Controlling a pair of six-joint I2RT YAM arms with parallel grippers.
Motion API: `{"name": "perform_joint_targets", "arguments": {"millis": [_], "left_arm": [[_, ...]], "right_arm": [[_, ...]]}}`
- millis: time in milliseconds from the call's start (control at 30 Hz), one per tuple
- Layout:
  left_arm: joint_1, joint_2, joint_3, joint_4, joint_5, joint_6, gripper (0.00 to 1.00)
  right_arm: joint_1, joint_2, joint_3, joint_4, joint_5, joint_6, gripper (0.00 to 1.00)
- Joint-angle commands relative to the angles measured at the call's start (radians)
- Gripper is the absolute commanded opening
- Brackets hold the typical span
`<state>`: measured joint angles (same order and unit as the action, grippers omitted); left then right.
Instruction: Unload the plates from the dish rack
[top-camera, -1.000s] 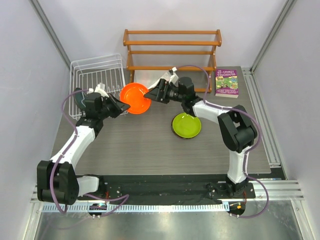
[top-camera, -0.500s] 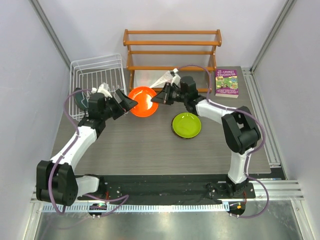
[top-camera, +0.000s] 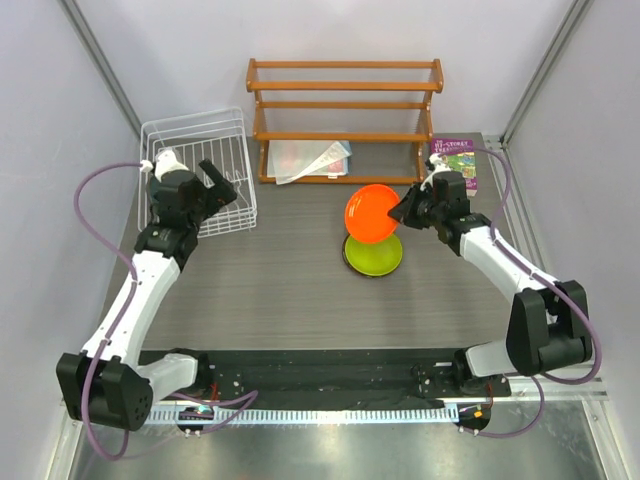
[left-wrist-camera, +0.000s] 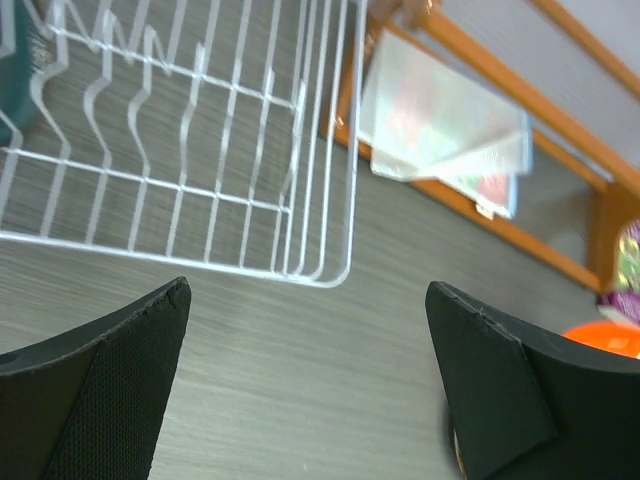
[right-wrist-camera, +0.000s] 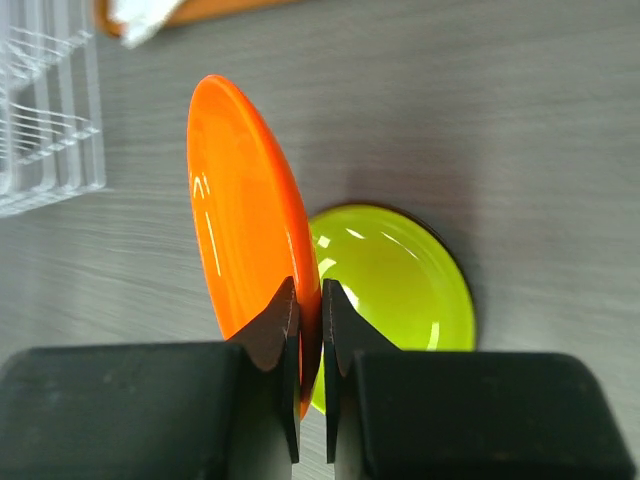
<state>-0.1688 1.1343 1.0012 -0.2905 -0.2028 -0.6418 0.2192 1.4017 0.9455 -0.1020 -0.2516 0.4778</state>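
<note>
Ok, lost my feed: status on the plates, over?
Right gripper shut on orange plate, tilted above lime green plate. Left gripper open, near dish rack. Nothing in the way.

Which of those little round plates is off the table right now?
The orange round plate: the right gripper pinches its rim, holding it on edge above the lime green plate lying flat.

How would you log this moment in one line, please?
left tool open | right tool shut on round orange plate above round lime-green plate

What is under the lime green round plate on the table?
Only the thin edge of a dark plate shows beneath the lime green round plate, stacked on the grey wood-grain table. Its face is covered, so any pattern cannot be seen.
</note>
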Motion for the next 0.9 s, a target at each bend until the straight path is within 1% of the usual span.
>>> {"name": "perform_joint_targets", "arguments": {"millis": [0,33,100,133,167,267,367,433,467,533,567,633,667,733,833,867], "left_arm": [[0.002,-0.002,0.068,-0.070,-0.155,0.046,0.99],[0.002,-0.001,0.080,-0.084,-0.165,0.069,1.00],[-0.003,0.016,0.120,-0.134,-0.245,0.161,0.99],[-0.003,0.019,0.128,-0.156,-0.292,0.172,0.99],[-0.003,0.028,0.145,-0.174,-0.390,0.174,0.99],[-0.003,0.030,0.139,-0.159,-0.425,0.203,0.99],[-0.003,0.030,0.140,-0.159,-0.411,0.189,0.99],[-0.003,0.030,0.132,-0.154,-0.405,0.185,1.00],[-0.003,0.031,0.129,-0.153,-0.405,0.185,1.00],[-0.003,0.035,0.126,-0.154,-0.400,0.180,0.99],[-0.003,0.035,0.125,-0.154,-0.399,0.180,1.00],[-0.003,0.042,0.123,-0.151,-0.399,0.179,1.00],[-0.003,0.045,0.123,-0.148,-0.402,0.177,0.99],[-0.003,0.059,0.132,-0.148,-0.405,0.179,0.99],[-0.001,0.074,0.139,-0.153,-0.414,0.179,0.99],[-0.003,0.087,0.143,-0.151,-0.414,0.177,1.00]], "right_arm": [[0.000,-0.015,-0.059,-0.073,0.066,-0.070,0.09],[0.000,-0.013,-0.063,-0.073,0.067,-0.070,0.10],[0.000,-0.013,-0.077,-0.076,0.078,-0.080,0.10],[0.000,-0.013,-0.083,-0.079,0.086,-0.082,0.11],[0.000,-0.013,-0.093,-0.077,0.089,-0.082,0.10],[-0.001,0.000,-0.094,-0.077,0.087,-0.088,0.11],[-0.003,0.014,-0.091,-0.077,0.064,-0.091,0.16],[-0.003,0.025,-0.093,-0.077,0.054,-0.090,0.18],[-0.001,0.029,-0.096,-0.076,0.051,-0.085,0.22],[-0.003,0.039,-0.094,-0.073,0.031,-0.084,0.28],[-0.001,0.040,-0.097,-0.073,0.023,-0.081,0.34],[-0.001,0.045,-0.097,-0.071,-0.003,-0.079,0.37],[-0.001,0.046,-0.097,-0.071,-0.014,-0.079,0.45],[-0.001,0.049,-0.099,-0.073,-0.028,-0.079,0.46],[-0.001,0.059,-0.083,-0.111,-0.054,-0.093,0.52],[-0.001,0.066,-0.077,-0.117,-0.069,-0.099,0.55]]}}
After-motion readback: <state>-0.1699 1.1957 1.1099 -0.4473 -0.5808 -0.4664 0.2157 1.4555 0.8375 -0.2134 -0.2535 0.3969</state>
